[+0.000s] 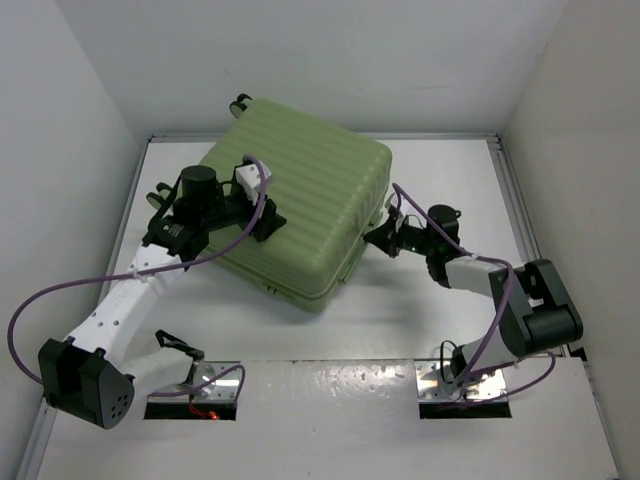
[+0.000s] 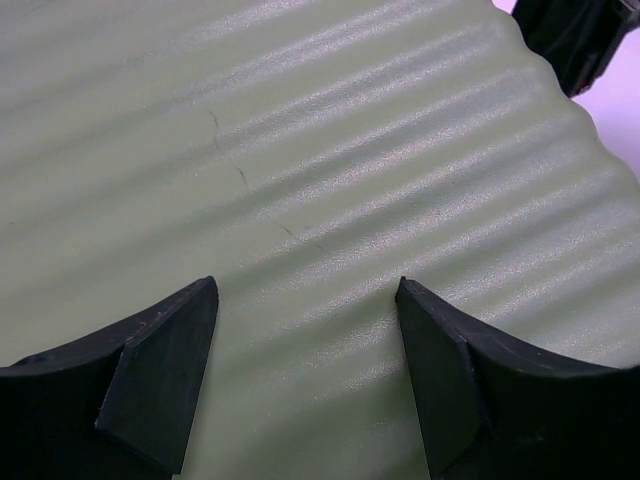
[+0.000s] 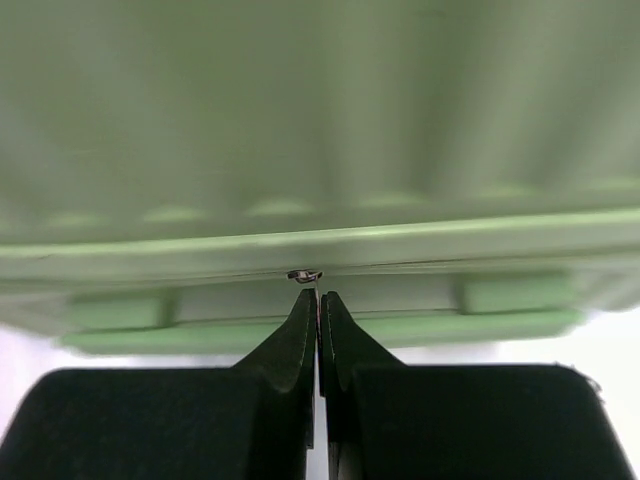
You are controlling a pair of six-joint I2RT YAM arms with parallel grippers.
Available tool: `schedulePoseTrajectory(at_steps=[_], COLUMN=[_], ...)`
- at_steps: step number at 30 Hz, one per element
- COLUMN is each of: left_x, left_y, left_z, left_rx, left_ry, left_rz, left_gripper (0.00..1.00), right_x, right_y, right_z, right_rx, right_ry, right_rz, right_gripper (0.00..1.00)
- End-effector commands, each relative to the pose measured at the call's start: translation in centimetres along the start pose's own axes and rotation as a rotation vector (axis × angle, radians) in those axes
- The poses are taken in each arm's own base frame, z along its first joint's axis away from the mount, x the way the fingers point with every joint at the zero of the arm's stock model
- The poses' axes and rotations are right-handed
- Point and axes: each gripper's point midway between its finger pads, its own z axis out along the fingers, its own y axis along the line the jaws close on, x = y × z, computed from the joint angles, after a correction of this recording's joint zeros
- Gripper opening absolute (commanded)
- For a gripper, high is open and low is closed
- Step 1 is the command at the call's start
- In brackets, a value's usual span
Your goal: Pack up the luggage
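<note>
The luggage (image 1: 310,190) is a large light-green ribbed suitcase lying shut and flat on the white table, with its black wheels (image 1: 240,102) at the far end. My left gripper (image 1: 270,222) is open over the ribbed top shell (image 2: 300,150), which fills the gap between its jaws (image 2: 305,300); they grip nothing. My right gripper (image 1: 375,237) is at the suitcase's right side. In the right wrist view it (image 3: 318,297) is shut on a thin metal zipper pull (image 3: 304,275) at the seam of the luggage (image 3: 320,120).
The white table (image 1: 420,320) is boxed in by white walls at the left, back and right. Purple cables (image 1: 60,290) loop off both arms. A black object (image 2: 575,40) shows past the suitcase's edge in the left wrist view.
</note>
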Motion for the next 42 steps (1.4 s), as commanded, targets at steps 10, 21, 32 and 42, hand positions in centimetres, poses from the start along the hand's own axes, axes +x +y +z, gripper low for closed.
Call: schedulePoseTrajectory(at_steps=[10, 21, 32, 42], left_x=[3.4, -4.3, -1.5, 3.2], left_y=[-4.2, -15.4, -19.3, -17.0], left_z=[-0.4, 4.7, 11.2, 17.1], left_rx=[0.0, 0.097, -0.093, -0.443], left_ry=[0.08, 0.047, 0.203, 0.351], left_rz=[0.005, 0.005, 0.033, 0.062], left_gripper=[0.81, 0.84, 1.0, 0.8], right_x=[-3.5, -4.1, -3.6, -3.3], right_y=[-11.7, -8.2, -10.3, -11.6], right_z=[-1.8, -1.0, -1.5, -2.0], right_rx=[0.465, 0.308, 0.376, 0.406], right_ry=[-0.098, -0.128, -0.128, -0.14], right_rz=[0.007, 0.097, 0.266, 0.328], right_gripper=[0.0, 0.0, 0.0, 0.0])
